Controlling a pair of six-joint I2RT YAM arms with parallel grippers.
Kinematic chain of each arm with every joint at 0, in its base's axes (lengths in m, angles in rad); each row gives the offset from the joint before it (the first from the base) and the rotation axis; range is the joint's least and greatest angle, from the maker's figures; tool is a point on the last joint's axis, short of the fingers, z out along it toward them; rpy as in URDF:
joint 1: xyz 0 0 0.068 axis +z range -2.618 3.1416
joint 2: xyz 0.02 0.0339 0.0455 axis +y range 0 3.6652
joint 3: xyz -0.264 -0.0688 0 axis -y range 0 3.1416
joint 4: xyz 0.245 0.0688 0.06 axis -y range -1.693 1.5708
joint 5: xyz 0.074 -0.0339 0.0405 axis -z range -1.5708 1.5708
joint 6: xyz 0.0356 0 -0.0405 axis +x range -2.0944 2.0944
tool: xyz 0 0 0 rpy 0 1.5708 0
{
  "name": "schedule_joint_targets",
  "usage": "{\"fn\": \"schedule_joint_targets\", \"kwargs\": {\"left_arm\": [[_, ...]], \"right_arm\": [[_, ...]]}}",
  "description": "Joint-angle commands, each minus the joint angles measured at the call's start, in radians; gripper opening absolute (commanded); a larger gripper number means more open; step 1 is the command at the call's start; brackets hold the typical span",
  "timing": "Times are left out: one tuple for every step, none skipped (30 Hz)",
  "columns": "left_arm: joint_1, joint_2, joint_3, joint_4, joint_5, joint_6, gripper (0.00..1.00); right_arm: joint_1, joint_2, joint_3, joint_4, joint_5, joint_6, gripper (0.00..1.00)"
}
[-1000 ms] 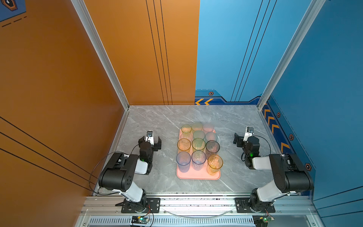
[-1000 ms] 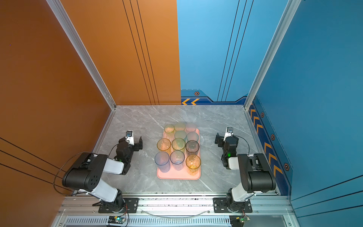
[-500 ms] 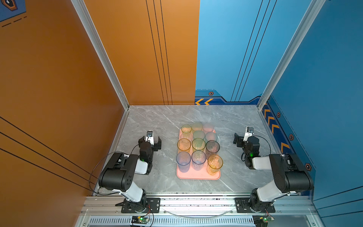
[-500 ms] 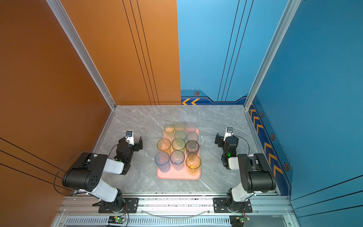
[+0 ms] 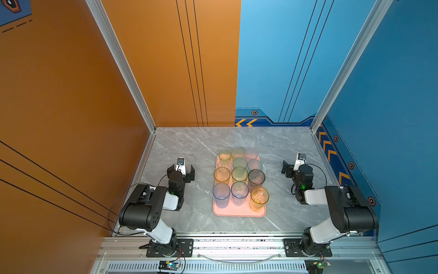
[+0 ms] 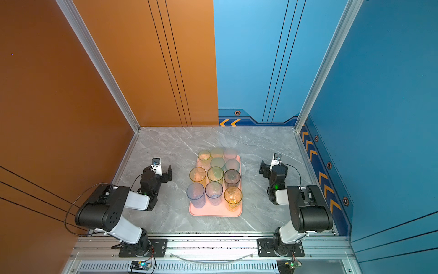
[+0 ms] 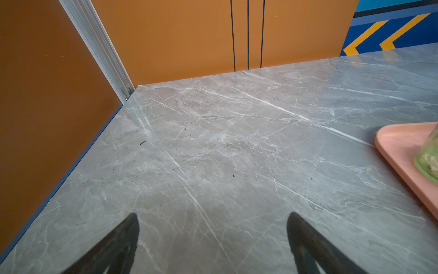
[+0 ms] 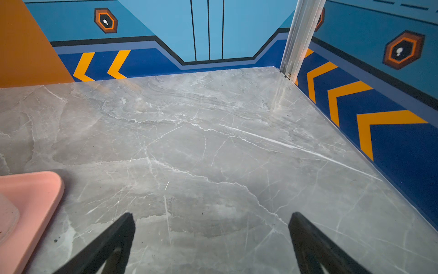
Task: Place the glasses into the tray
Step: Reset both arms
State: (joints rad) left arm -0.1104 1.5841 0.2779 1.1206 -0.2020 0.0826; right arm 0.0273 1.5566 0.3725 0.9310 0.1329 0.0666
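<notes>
Top views: the flat salmon-pink plastic tray (image 5: 237, 212) lies lengthwise on the grey marble tabletop (image 5: 189, 142).
Tray, near row to far: the translucent tinted tumblers (image 5: 239, 174), about twelve, all stand upright inside it.
Left gripper (image 5: 180, 172): fingers wide, empty, apart from the tray.
Right gripper (image 5: 295, 169): wide too, holding nothing.
Change: none over the last second — nothing has moved.
Meaning: probably finished — no tumbler shows outside the tray.

Orange wall (image 5: 71, 95) on my left, blue wall (image 5: 391, 95) on my right, grey marble tabletop (image 5: 189, 147) beneath me.
</notes>
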Motion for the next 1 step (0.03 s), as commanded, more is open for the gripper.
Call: {"fn": "schedule_joint_targets", "kwargs": {"left_arm": [[0.008, -0.01, 0.026, -0.035, -0.002, 0.002, 0.97]], "right_arm": [[0.006, -0.009, -0.002, -0.015, 0.011, -0.007, 1.0]]}}
